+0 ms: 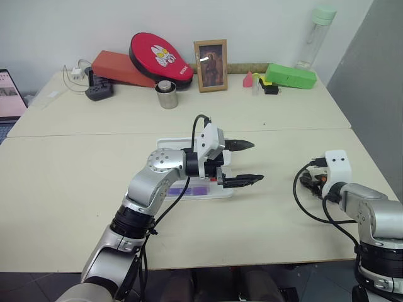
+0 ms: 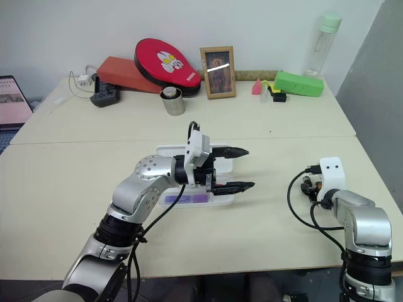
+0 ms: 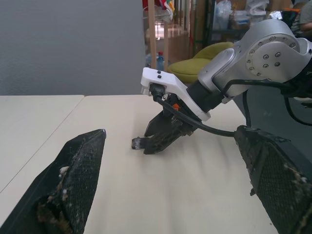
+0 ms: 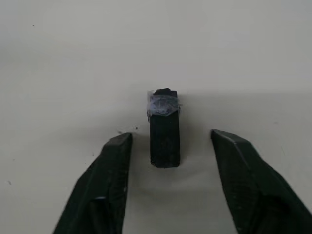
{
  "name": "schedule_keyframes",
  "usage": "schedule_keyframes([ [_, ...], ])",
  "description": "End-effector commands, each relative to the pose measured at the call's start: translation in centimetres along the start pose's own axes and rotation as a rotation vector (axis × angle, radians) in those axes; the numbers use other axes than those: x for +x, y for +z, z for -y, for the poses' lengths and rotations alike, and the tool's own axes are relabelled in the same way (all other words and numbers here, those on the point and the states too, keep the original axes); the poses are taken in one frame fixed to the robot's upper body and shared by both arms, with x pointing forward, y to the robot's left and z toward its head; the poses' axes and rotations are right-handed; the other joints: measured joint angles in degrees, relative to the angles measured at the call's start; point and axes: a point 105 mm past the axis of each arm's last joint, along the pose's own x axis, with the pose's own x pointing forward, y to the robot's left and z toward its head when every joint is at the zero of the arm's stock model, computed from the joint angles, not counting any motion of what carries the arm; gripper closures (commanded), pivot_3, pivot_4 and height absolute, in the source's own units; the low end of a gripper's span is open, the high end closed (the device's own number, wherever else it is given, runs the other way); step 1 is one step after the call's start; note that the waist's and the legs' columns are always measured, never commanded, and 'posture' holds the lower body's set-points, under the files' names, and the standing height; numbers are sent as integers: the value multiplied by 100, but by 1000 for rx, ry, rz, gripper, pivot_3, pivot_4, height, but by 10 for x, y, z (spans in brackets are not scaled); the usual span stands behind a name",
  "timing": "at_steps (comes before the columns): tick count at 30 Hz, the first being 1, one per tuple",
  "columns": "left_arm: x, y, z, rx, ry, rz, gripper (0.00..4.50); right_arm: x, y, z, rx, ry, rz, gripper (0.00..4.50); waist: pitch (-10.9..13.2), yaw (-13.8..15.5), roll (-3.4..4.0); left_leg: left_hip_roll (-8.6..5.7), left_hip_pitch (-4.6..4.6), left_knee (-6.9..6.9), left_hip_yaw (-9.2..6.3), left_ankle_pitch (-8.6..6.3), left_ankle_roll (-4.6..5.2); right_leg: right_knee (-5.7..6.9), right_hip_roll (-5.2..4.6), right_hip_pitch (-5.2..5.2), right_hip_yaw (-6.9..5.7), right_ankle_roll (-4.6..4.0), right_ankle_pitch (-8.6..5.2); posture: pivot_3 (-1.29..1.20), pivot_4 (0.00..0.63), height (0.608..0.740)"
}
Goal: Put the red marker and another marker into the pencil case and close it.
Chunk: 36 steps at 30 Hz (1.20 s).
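The white pencil case (image 1: pixel 169 143) lies open at mid-table, largely covered by my left arm. Something flat and purple lies inside its near part. The red marker is hidden. My left gripper (image 1: pixel 255 162) hovers level just right of the case, pointing right, open and empty. At the right of the table my right gripper (image 4: pixel 170 135) tilts down to the tabletop. It stands open, with a finger on either side of a small black object (image 4: pixel 165 131) and a gap at each side. The left wrist view shows that gripper (image 3: pixel 146 142) with its tips at the table.
Along the back stand a green box (image 1: pixel 291 75), a picture frame (image 1: pixel 211 65), a metal cup (image 1: pixel 167 94), a red pad (image 1: pixel 160 58) and a bottle (image 1: pixel 318 34). A laptop (image 1: pixel 9 94) sits at the far left. Black cables (image 1: pixel 315 211) loop beside my right wrist.
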Motion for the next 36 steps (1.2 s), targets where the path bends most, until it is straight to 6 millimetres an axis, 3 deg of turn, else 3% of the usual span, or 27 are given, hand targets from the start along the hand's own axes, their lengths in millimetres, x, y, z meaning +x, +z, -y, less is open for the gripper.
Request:
schedule_keyframes([
  [1,-1,10,1,47,6,24,0,-2,10,5,-13,-12,35,3172,0,0,0,0,0,0,0,0,0,0,0,0,0,0,0,0,150,740],
  [6,-1,10,1,49,8,23,0,-6,23,1,-47,16,98,4216,0,1,0,0,0,0,0,0,0,0,0,0,0,0,0,0,150,740],
  [10,-11,7,-2,54,28,-10,0,-21,55,-29,-223,206,270,4227,0,-13,0,0,1,0,2,0,0,1,0,-1,2,0,0,0,150,740],
  [13,-36,4,-7,38,82,-46,0,-40,58,-78,-514,531,325,4229,1,-24,2,0,4,-2,3,0,0,-1,5,-1,0,1,-1,0,150,740],
  [16,-60,5,-7,-2,126,-57,0,-50,54,-109,-642,750,316,4229,2,-52,2,4,5,-4,0,0,1,-2,12,-1,0,1,-1,0,150,740],
  [22,-117,-21,10,-45,179,-277,0,-39,57,-161,-766,997,320,4229,5,-50,2,15,14,-4,-11,-1,0,-3,15,2,5,0,0,0,150,740],
  [30,-141,-12,15,-38,296,-299,0,-11,41,-189,-843,1068,238,4229,7,46,-3,0,-8,2,-24,0,-2,-10,-13,-4,-5,0,-1,0,150,740],
  [36,-139,-9,18,-35,332,-287,0,-5,34,-190,-908,1091,199,4229,7,14,-3,5,-3,1,-26,-1,-1,-4,-9,-5,-5,1,-1,0,150,740],
])
